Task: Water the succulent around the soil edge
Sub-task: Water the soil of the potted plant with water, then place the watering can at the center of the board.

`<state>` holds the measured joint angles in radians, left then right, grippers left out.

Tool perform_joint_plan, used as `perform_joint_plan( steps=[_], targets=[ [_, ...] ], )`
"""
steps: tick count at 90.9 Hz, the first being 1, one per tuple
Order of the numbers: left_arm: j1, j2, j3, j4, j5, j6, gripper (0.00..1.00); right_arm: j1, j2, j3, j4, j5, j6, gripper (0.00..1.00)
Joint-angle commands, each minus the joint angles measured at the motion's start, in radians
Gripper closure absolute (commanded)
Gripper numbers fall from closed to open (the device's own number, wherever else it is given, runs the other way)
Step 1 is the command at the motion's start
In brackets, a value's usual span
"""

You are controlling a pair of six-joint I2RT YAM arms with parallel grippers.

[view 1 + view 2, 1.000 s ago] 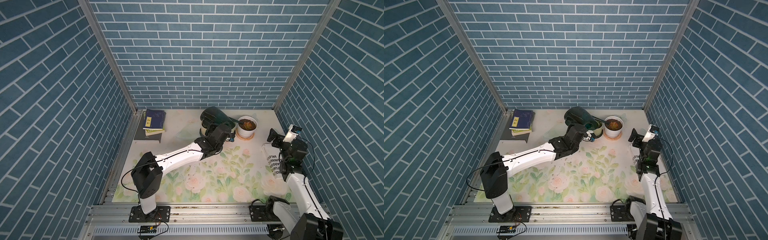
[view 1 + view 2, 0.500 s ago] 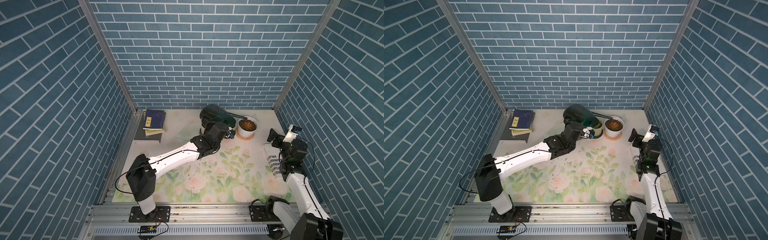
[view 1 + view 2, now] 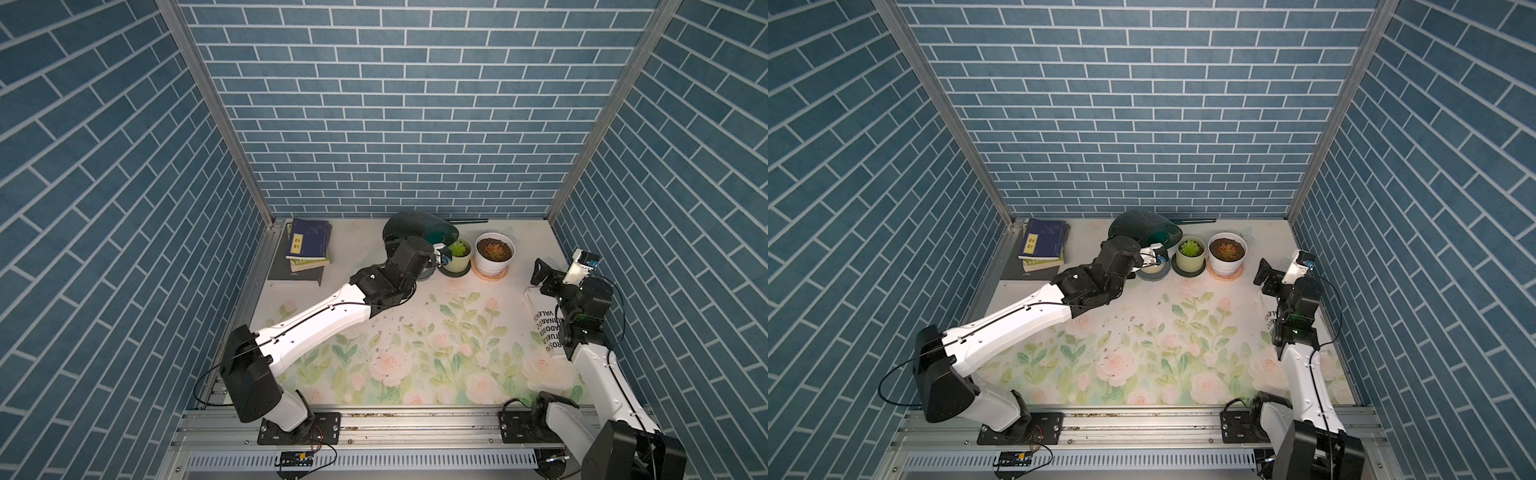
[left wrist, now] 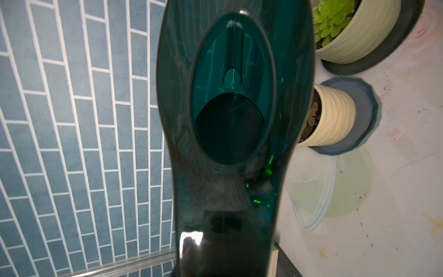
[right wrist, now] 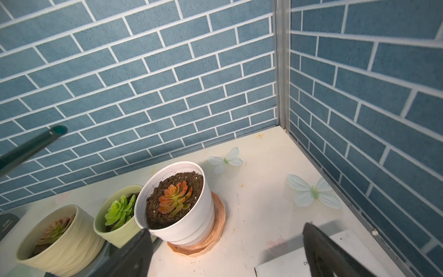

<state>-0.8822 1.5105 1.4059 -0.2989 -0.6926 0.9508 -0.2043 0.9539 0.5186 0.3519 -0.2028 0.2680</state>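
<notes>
Teal watering can (image 3: pixel 415 230) aloft, orange succulent (image 3: pixel 495 250) in white pot (image 3: pixel 494 267)

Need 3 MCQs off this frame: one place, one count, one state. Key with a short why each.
1. The watering can is: A. flat on the table; B. held up in the left gripper by the back wall; C. on the books.
2. Potted succulents: A. two; B. three; C. four.
3. The right gripper is: A. open, empty; B. shut, empty; C. shut on a book.
B: both top views show it tilted in the air at the gripper.
B: cream pot, green pot, white pot in the right wrist view.
A: its fingers stand apart, nothing between.
</notes>
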Motion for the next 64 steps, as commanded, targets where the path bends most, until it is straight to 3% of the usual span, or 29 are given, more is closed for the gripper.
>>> perform_joint_plan(
  steps=[1, 13, 41, 64],
  targets=[
    [0.023, -0.049, -0.018, 0.023, -0.010, -0.221, 1.00, -0.003, -0.004, 0.010, 0.028, -0.054, 0.044, 0.01],
    [0.067, -0.100, -0.077, 0.011, 0.005, -0.449, 1.00, 0.000, 0.002, 0.006, 0.058, -0.079, 0.068, 0.01],
    [0.154, -0.194, -0.207, 0.041, -0.053, -0.807, 1.00, 0.008, 0.048, 0.035, 0.097, -0.106, 0.123, 0.01],
    [0.155, -0.227, -0.363, 0.181, -0.126, -1.107, 1.00, 0.015, -0.029, -0.034, 0.198, 0.035, 0.185, 0.01]
  ],
)
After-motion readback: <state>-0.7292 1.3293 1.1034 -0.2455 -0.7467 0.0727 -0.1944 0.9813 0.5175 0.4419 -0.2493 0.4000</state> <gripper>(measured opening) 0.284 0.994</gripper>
